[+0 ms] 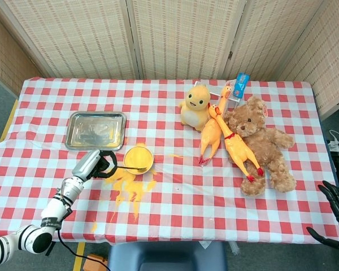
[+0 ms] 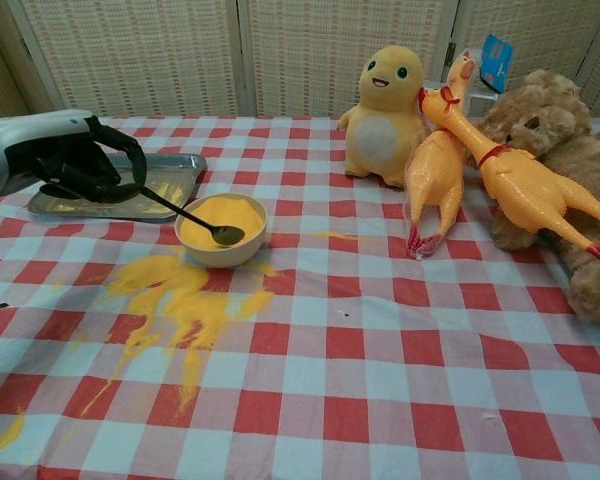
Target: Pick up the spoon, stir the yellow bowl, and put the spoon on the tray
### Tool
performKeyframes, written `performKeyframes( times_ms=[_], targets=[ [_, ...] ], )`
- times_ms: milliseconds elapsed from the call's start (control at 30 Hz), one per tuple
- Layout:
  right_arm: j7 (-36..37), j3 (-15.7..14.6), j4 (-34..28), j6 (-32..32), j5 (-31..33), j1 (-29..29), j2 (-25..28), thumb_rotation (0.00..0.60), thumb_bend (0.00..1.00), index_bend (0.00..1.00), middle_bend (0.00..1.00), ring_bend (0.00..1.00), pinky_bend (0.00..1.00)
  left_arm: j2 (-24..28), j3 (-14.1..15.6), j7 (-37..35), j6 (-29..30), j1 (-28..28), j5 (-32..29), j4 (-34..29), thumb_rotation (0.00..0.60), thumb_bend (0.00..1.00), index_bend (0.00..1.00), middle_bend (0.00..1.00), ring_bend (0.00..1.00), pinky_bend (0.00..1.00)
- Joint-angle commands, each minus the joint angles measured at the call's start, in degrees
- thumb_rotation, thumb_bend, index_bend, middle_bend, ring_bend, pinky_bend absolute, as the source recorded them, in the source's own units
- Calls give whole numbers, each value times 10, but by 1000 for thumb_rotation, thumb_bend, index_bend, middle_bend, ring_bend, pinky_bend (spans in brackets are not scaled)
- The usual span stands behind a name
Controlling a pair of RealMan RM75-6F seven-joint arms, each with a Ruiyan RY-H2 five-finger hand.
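Chest view: left hand [image 2: 85, 165] gripping dark long-handled spoon [image 2: 185, 217], spoon's bowl end sitting in the small yellow bowl of yellow powder [image 2: 221, 229].
Spoon handle slanting up-left from bowl into the black fingers [image 2: 110, 170], which are curling round it. Bowl standing on red-and-white checked tablecloth [image 2: 380, 330], just in front-right of the rectangular silver metal tray [image 2: 175, 175]; tray lying flat behind the hand with traces of yellow on it. Yellow powder spill [image 2: 175, 305] spreading over the cloth in front of bowl, toward the near edge. Head view showing right hand [image 1: 336, 199] hanging off the table's right edge, fingers spread, holding nothing. Yellow plush duck-like toy [image 2: 387, 88], two orange rubber chickens [image 2: 480, 150] and brown teddy bear [image 2: 580, 150] grouping at far right, chickens leaning across plush and bear.
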Motion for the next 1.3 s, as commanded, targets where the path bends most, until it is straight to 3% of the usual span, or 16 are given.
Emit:
performKeyframes(
  times_ms=[33, 367, 533, 833, 1067, 1300],
  targets=[
    [-2, 0, 0, -1, 0, 0, 0, 600, 91, 0, 0, 0, 0, -3, 1, 4, -9, -3, -5, 6, 600, 752, 852, 1000, 1000, 1000],
    [-2, 0, -1, 0, 2, 0, 0, 600, 90, 0, 0, 0, 0, -22, -1, 55, -12, -15, -33, 49, 600, 753, 852, 1000, 1000, 1000],
    [-1, 2, -1, 0, 5, -1, 1, 600, 91, 0, 0, 0, 0, -56, -8, 91, 9, -21, -50, 97, 600, 751, 852, 1000, 1000, 1000],
    [1, 2, 0, 0, 7, -2, 2, 600, 91, 0, 0, 0, 0, -85, -22, 91, 30, -24, -42, 140, 600, 751, 853, 1000, 1000, 1000],
    [1, 2, 0, 0, 6, -1, 1, 600, 91, 0, 0, 0, 0, -85, -29, 84, 36, -22, -34, 146, 600, 751, 853, 1000, 1000, 1000],
    [-1, 2, -1, -3, 7, 0, 1, 600, 91, 0, 0, 0, 0, -44, -24, 50, 34, -5, -11, 77, 600, 753, 853, 1000, 1000, 1000]
  ],
)
